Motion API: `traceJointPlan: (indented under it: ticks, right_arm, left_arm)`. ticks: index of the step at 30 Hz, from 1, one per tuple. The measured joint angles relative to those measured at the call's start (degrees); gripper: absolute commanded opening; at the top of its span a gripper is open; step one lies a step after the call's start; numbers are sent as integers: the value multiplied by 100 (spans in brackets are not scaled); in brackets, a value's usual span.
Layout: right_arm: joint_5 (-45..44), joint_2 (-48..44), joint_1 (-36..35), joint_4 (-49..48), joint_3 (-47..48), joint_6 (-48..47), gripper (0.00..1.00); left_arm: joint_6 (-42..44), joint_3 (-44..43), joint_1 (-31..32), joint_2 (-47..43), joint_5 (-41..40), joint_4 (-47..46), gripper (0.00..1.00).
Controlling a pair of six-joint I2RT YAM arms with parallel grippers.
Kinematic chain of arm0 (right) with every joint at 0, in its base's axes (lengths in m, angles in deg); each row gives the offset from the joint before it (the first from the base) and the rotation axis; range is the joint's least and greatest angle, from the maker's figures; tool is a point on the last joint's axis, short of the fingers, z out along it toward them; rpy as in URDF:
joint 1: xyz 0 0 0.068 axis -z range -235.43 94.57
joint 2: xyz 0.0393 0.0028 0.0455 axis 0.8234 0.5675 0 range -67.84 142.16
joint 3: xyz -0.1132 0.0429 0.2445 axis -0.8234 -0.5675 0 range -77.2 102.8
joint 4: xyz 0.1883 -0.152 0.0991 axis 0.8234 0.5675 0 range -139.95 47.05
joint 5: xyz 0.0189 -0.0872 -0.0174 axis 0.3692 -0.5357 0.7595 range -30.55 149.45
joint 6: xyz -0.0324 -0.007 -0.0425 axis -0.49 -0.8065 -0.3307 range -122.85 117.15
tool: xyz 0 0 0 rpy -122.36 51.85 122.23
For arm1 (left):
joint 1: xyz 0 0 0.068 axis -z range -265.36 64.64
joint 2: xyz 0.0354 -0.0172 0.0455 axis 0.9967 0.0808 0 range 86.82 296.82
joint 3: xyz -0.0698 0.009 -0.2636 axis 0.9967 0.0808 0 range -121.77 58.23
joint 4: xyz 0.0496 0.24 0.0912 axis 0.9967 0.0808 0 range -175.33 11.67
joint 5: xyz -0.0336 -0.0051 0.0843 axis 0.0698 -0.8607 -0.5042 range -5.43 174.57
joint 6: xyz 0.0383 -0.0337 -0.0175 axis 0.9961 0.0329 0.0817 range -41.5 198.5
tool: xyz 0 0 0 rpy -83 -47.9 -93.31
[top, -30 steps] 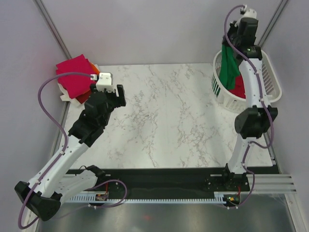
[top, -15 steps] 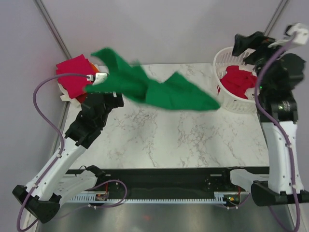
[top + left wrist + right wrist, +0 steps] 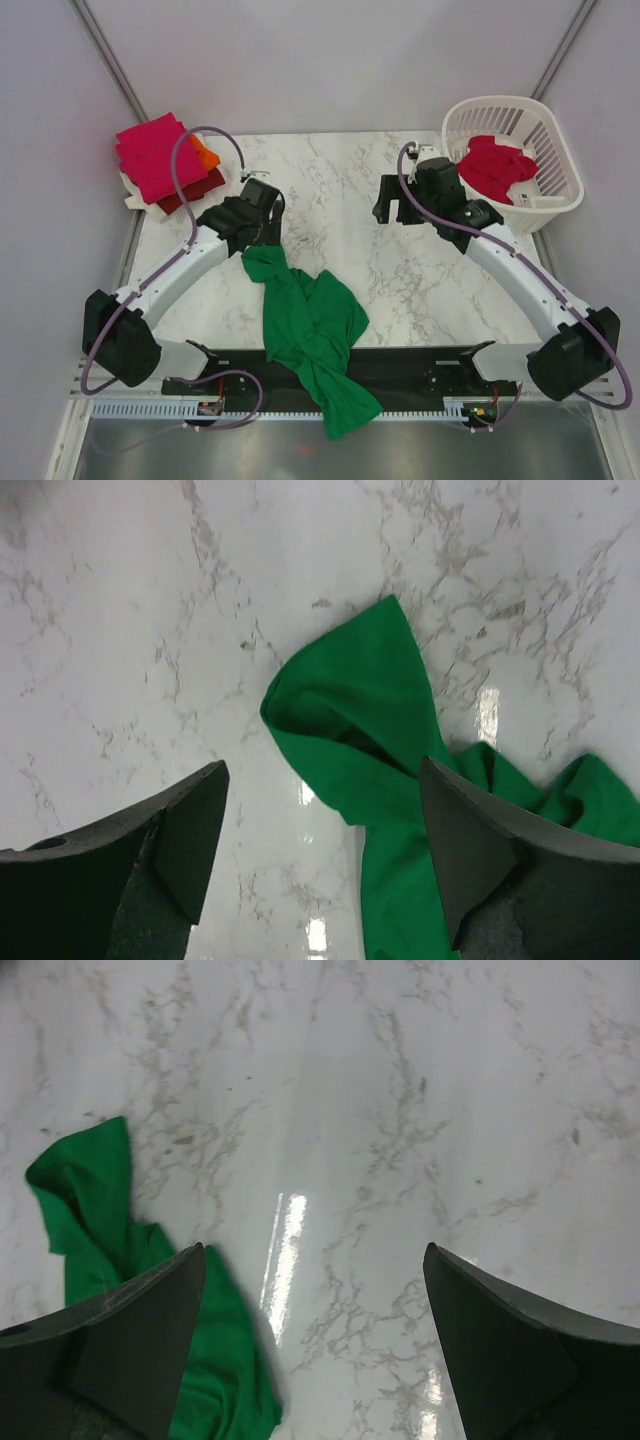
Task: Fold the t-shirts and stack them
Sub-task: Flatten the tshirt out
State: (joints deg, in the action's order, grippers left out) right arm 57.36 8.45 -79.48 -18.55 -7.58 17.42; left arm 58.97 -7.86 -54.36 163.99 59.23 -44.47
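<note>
A bright green t-shirt (image 3: 310, 325) lies crumpled on the marble table, its lower end hanging over the near edge. My left gripper (image 3: 262, 232) hovers open above its top end. In the left wrist view the green t-shirt (image 3: 370, 730) lies under and between the fingers of that left gripper (image 3: 325, 850), ungripped. My right gripper (image 3: 392, 206) hangs open over bare marble to the right. The right wrist view has the green t-shirt (image 3: 90, 1210) left of the right gripper (image 3: 315, 1330). Folded t-shirts (image 3: 155, 160) are stacked at the back left, magenta-pink on top of orange and dark red.
A white slatted basket (image 3: 560, 155) stands at the back right with a red t-shirt (image 3: 495, 165) inside. Grey walls and metal posts close in the table on three sides. The arms' bases and a black rail run along the near edge.
The green t-shirt left the basket in the right gripper, flew across the table and now lies on it, released. Both arms swung in toward the table's middle.
</note>
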Motion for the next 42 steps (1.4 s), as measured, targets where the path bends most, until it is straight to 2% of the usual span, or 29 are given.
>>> traceJointPlan:
  ticks: [3, 4, 5, 8, 10, 13, 15, 18, 23, 29, 42]
  right_arm:
    - [212, -527, -424, -236, -461, 111, 98]
    - [278, -699, -581, -284, -686, 175, 98]
    - [345, -855, -772, -313, -929, 258, 98]
    - [457, -1062, -1355, -400, -1552, 479, 98]
    - [492, -1084, -1679, -435, -1941, 588, 98]
    - [205, -1128, -1788, -323, -2328, 732, 98]
    - [-151, -1270, -1770, -216, -2409, 824, 98]
    - [-638, -1670, -1757, -199, -2380, 907, 98]
    - [-1172, -2087, -1757, -234, -2203, 935, 98]
    - [-1351, -1993, -1744, -188, -2208, 935, 98]
    - [-1541, -1939, -1722, -155, -2258, 929, 98]
  left_arm:
    - [-227, 72, 0, -136, 116, 415, 81]
    - [-286, 79, 0, -317, 203, 468, 79]
    - [-341, 83, 0, -514, 323, 498, 72]
    - [-529, 186, 57, -1386, 903, 490, 70]
    - [-721, 348, 393, -1773, 1108, 448, 70]
    - [-1169, 708, 1449, -1967, 1217, 424, 70]
    - [-1558, 1029, 2142, -1814, 1191, 372, 69]
    - [-2050, 1447, 2811, -1268, 1130, 365, 67]
    - [-2496, 1506, 3390, -376, 879, 328, 63]
    - [-2699, 1311, 3624, 278, 737, 302, 57]
    - [-2916, 1305, 3786, 490, 750, 271, 48]
